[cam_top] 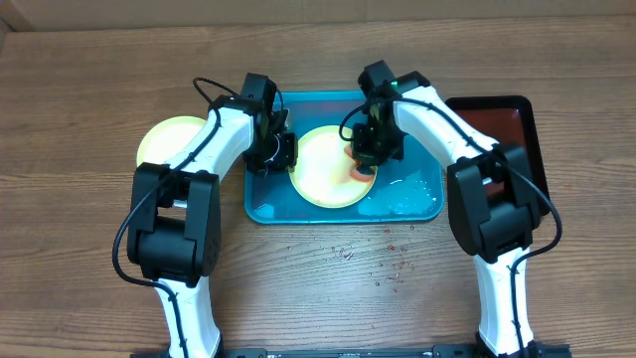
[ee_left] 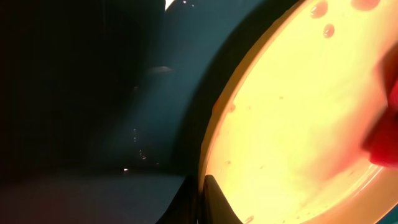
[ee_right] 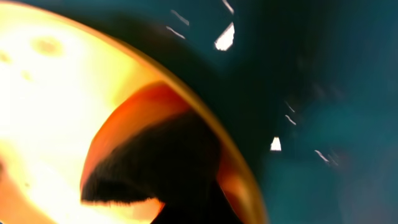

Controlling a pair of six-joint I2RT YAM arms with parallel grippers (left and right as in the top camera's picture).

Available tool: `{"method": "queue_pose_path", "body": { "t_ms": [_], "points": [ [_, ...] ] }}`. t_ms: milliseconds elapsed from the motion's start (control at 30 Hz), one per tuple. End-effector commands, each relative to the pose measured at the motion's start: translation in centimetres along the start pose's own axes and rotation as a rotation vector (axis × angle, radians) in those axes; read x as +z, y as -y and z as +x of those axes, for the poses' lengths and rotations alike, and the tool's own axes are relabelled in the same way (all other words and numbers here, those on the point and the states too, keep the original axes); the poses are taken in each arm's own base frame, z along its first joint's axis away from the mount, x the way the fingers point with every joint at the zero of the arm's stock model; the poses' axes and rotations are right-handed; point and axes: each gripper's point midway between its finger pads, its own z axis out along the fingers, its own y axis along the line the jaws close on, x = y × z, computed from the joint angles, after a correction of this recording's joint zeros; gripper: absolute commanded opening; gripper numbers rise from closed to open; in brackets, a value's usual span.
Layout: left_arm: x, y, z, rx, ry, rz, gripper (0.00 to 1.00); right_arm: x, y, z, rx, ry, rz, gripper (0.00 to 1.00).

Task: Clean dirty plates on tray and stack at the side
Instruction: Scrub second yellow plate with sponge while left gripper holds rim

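A pale yellow plate (cam_top: 323,164) lies in the turquoise tray (cam_top: 263,204). My left gripper (cam_top: 275,151) is at the plate's left edge, and in the left wrist view its jaws (ee_left: 202,184) are shut on the plate's rim (ee_left: 214,124). My right gripper (cam_top: 368,149) stands over the plate's right side, shut on an orange-red sponge (cam_top: 360,171) that presses on the plate. In the right wrist view the sponge (ee_right: 149,162) is a dark, blurred mass on the plate (ee_right: 50,93), and the fingers are hidden. A second plate (cam_top: 169,139), yellow with a lime-green rim, lies left of the tray.
A dark-red tray with a black rim (cam_top: 509,124) sits at the right, partly under my right arm. Water and foam (cam_top: 402,194) pool in the turquoise tray's right end. Small crumbs (cam_top: 388,264) dot the wooden table in front of the tray.
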Motion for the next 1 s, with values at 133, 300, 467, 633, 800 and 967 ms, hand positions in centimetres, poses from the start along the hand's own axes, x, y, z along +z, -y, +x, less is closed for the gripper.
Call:
{"method": "queue_pose_path", "body": {
  "t_ms": [133, 300, 467, 633, 800, 967],
  "points": [
    [0.5, 0.0, 0.3, 0.009, -0.018, 0.008, 0.04, 1.5, -4.8, -0.6, -0.086, 0.051, -0.088, 0.04],
    [0.5, 0.0, 0.3, 0.009, -0.017, 0.008, 0.04, 1.8, -7.4, 2.9, -0.107, -0.080, -0.185, 0.04],
    [0.5, 0.0, 0.3, 0.009, -0.018, 0.008, 0.04, 1.7, -6.2, 5.6, -0.114, -0.185, -0.137, 0.04],
    [0.5, 0.0, 0.3, 0.009, -0.019, 0.008, 0.05, 1.1, -2.0, 5.8, -0.107, -0.225, -0.019, 0.04],
    [0.5, 0.0, 0.4, 0.009, -0.019, 0.008, 0.04, 0.4, 1.3, 3.5, -0.042, -0.177, 0.022, 0.04],
    [0.5, -0.1, 0.6, 0.013, -0.028, 0.005, 0.04, 0.1, 1.4, 1.4, -0.008, -0.127, -0.065, 0.04]
  ]
}}
